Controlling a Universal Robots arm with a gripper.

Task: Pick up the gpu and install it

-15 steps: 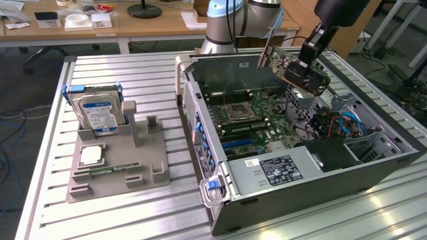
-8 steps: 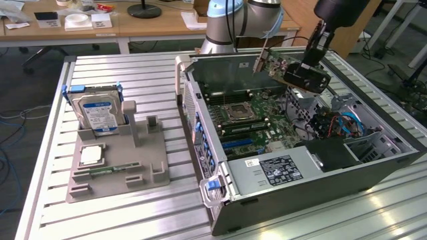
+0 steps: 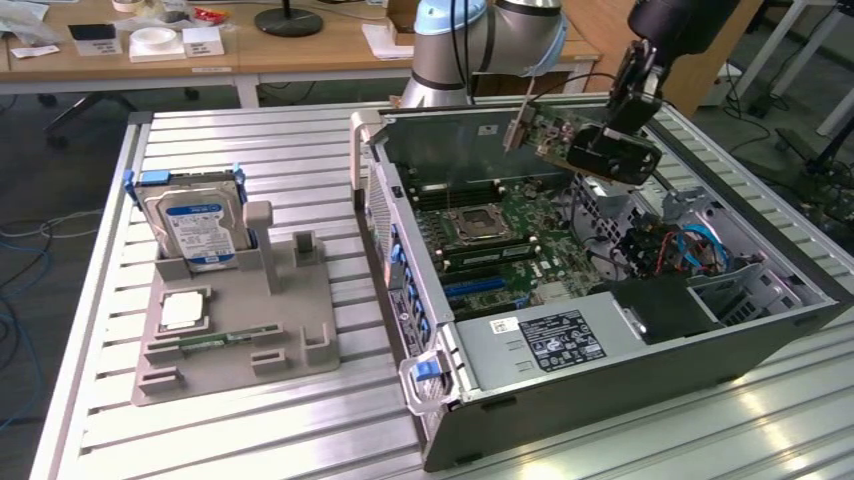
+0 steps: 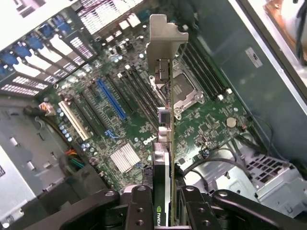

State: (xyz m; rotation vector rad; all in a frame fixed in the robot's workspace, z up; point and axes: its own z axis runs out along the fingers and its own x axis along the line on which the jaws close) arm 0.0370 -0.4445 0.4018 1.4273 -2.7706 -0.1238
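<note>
Our gripper [image 4: 165, 196] is closed partway on the gpu [image 3: 561, 135], held above the motherboard [image 4: 211, 124]. If the card comes down skewed to the slot [image 4: 111, 99], we may jam it or lose grip.

The gpu [image 3: 587, 145] is a thin green circuit board with a black cooler on one face and a silver end bracket. Clamped between the jaws, it hangs tilted in the air above the open computer case [image 3: 587, 390], edge-on over the motherboard [image 4: 206, 120].
</note>
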